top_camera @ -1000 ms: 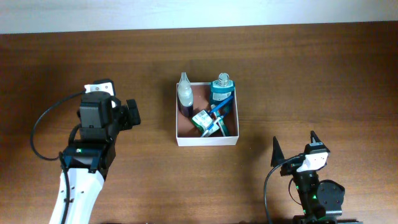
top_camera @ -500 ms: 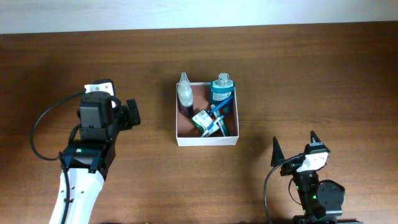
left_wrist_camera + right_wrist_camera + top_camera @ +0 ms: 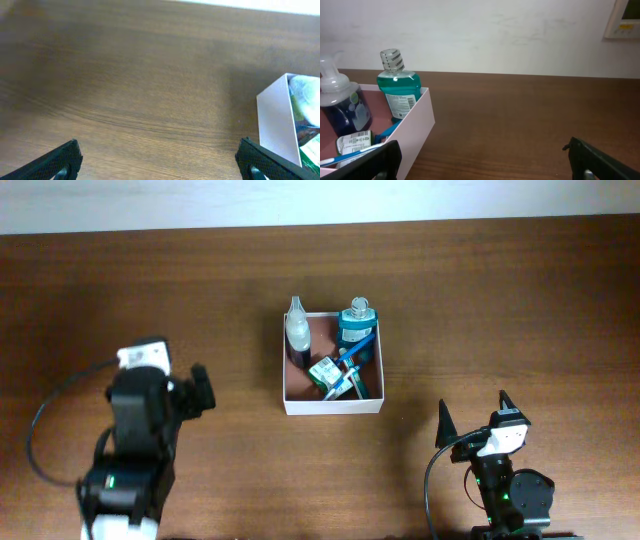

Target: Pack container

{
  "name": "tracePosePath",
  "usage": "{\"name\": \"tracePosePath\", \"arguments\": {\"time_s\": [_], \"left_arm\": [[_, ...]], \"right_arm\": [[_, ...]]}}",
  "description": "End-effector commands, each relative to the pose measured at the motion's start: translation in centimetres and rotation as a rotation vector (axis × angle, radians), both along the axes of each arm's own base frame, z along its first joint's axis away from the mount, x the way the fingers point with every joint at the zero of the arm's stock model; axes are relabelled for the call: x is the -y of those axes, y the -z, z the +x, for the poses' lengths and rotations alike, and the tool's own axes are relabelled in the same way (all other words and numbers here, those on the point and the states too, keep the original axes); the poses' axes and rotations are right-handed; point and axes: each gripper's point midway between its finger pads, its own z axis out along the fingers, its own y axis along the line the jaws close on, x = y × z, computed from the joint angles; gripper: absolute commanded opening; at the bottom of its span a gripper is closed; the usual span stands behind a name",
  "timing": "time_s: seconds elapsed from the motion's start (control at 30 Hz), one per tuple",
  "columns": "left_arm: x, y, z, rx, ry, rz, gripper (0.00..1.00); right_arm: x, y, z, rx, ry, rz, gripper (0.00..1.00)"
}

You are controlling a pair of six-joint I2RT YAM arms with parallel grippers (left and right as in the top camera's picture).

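The container (image 3: 333,406), a white-walled square box with a reddish-brown bottom, sits mid-table. It holds a teal bottle (image 3: 357,326), a clear pump bottle (image 3: 297,330), a small green-and-white pack (image 3: 329,374) and a blue toothbrush (image 3: 359,357). My left gripper (image 3: 200,391) is open and empty, well left of the box. In the left wrist view its fingers span bare wood (image 3: 160,150), with the container's wall (image 3: 275,120) at the right edge. My right gripper (image 3: 473,405) stands open and empty, near and right of the box. In the right wrist view the gripper (image 3: 484,150) frames wood beside the container wall (image 3: 415,125), and the teal bottle (image 3: 397,92) stands upright inside.
The brown wooden table (image 3: 480,290) extends all round the box. A pale wall (image 3: 495,35) runs along the table's far edge. A black cable (image 3: 40,430) loops left of the left arm.
The left arm has drawn back toward the near-left, away from the container. The right arm and the box contents have not moved.
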Motion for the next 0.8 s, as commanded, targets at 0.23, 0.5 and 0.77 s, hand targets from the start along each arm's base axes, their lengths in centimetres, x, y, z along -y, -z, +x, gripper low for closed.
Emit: {"name": "tracePosePath", "arguments": {"time_s": [0.23,0.5,0.77], "left_arm": [[-1.1,1.3,-5.5,0.149,-0.033,0.006,0.99],[-0.5,5.3,-5.9,0.246,0.000,-0.026,1.00],[0.7,4.4,-4.2,0.519,0.074,-0.078,1.00]], "right_arm": [[-0.1,0.1,-0.1,0.001,-0.008,0.001,0.99],[-0.1,0.1,-0.1,0.001,-0.009,0.001,0.99],[-0.1,0.1,-0.1,0.001,-0.009,0.001,0.99]]}}
